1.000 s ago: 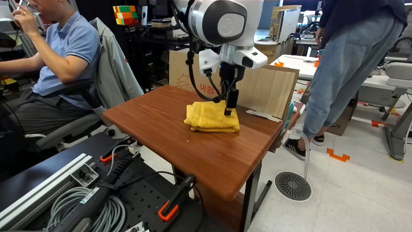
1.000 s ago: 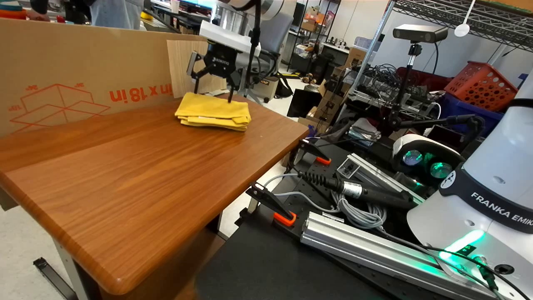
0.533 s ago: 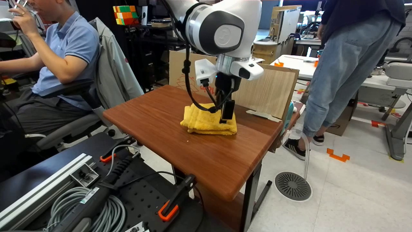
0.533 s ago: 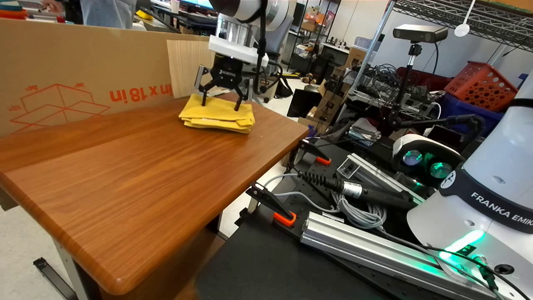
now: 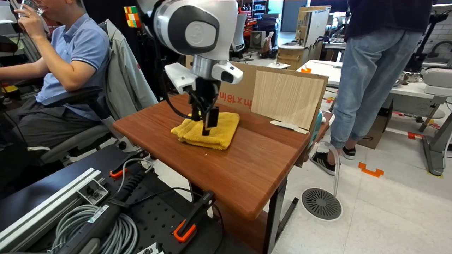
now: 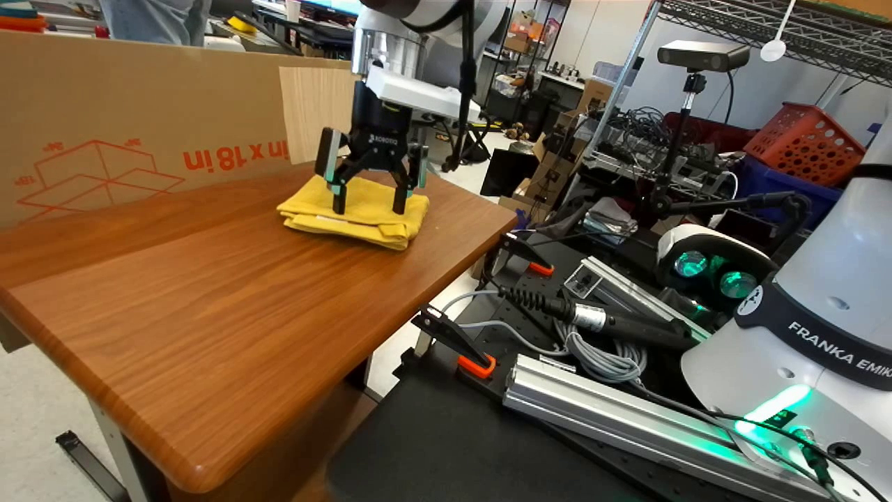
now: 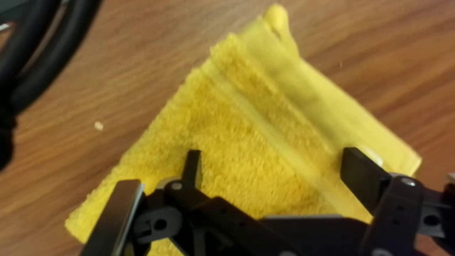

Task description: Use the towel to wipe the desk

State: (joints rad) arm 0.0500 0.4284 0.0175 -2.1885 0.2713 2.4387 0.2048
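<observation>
A folded yellow towel lies on the brown wooden desk. It shows in both exterior views and fills much of the wrist view. My gripper points down over the towel, its two fingertips set well apart on the towel's top, seemingly pressing on it. In the wrist view the gripper is open, with flat towel between the fingers and no fold pinched. In an exterior view the gripper shows side-on, with one finger hiding the other.
A cardboard panel stands along the desk's back edge. Black and orange clamps and coiled grey cable lie on the black table in front. A seated person and a standing person are nearby. A small white speck lies on the desk.
My gripper and the towel have slid together over the desk, first toward the front edge, then toward the seated person's side. The towel has turned somewhat. The fingers have stayed apart.
</observation>
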